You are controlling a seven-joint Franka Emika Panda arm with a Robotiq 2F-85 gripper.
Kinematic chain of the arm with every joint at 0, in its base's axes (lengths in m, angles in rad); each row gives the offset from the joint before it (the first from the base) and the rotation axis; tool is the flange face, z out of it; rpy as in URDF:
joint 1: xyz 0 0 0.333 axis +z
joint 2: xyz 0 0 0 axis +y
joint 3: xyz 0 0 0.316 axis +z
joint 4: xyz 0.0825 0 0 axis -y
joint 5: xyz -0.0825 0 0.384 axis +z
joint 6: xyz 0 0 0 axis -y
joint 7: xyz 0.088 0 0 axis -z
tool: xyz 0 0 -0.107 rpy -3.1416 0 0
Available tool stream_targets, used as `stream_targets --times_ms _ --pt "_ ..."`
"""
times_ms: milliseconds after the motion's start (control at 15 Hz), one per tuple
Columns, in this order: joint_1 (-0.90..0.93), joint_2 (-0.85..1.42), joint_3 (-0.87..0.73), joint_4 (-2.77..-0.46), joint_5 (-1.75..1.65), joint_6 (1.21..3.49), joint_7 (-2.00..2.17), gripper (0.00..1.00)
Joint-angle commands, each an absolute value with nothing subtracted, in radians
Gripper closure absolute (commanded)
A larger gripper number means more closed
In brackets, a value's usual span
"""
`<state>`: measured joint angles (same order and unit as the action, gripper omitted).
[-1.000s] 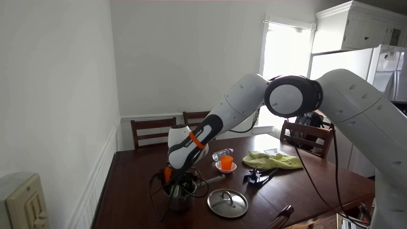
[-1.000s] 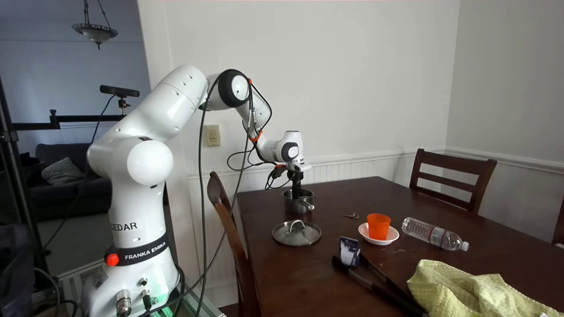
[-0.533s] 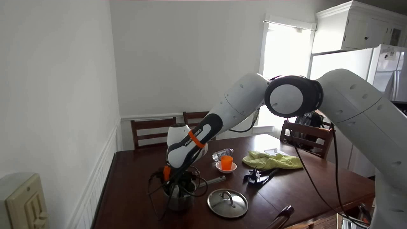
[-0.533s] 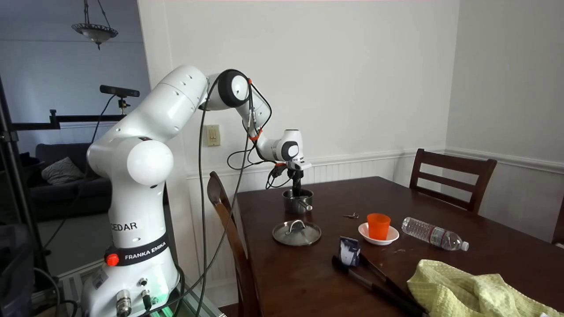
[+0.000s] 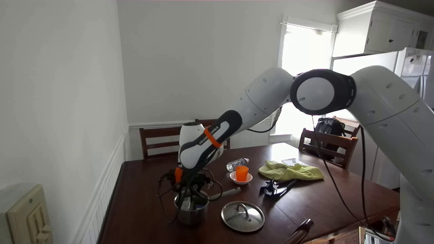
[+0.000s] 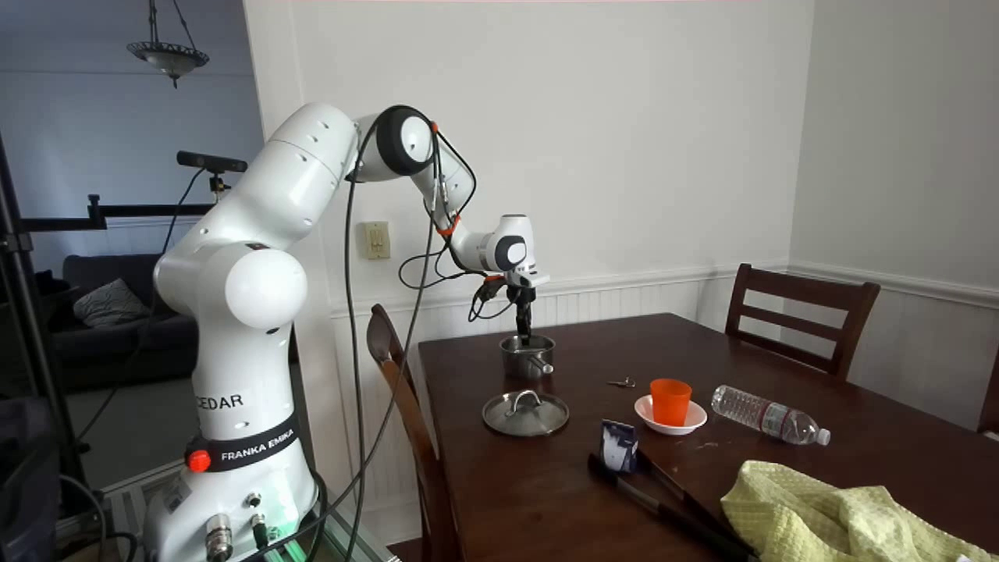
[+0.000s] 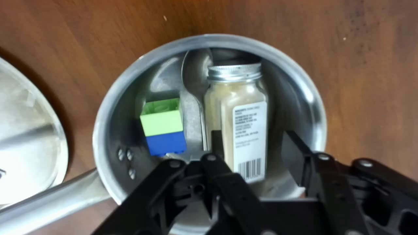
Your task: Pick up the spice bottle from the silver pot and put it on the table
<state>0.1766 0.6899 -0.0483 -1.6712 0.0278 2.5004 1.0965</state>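
With its jaws half open and holding nothing, the gripper (image 7: 254, 146) is hovering at the mouth of the silver pot (image 7: 319, 124), where the spice bottle (image 7: 235, 120) is resting inside. This step is seemingly preparing the grasp, the next move calling for straddling the bottle, lowering and closing. The gripper is partly covering the bottle near its base, while fingertip depth is looking unclear.

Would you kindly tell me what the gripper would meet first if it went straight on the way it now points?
Probably the spice bottle in the silver pot: in the wrist view one finger of the open gripper overlaps it, though how far below it lies is unclear.
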Motion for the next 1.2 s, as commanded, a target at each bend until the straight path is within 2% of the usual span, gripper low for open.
stream_targets --times_ms 0,133,200,267,467,533,600,733,1133 --pt "0.214 0.461 -0.097 -1.855 0.01 2.486 1.143 0.74" --pt "0.204 0.365 -0.094 -1.904 0.011 2.439 1.147 0.74" --pt "0.185 0.347 -0.073 -1.907 0.034 2.391 1.118 0.42" --pt "0.164 0.336 -0.047 -1.915 0.063 2.378 1.079 0.23" --pt "0.158 0.343 -0.051 -1.955 0.045 2.383 1.11 0.03" --pt "0.164 0.348 -0.063 -1.971 0.027 2.396 1.143 0.0" --pt "0.163 0.356 -0.052 -1.918 0.028 2.36 1.118 0.14" --pt "0.16 0.364 -0.056 -1.945 0.028 2.373 1.122 0.0" --pt "0.14 0.453 -0.043 -1.909 0.071 2.457 1.094 0.0"
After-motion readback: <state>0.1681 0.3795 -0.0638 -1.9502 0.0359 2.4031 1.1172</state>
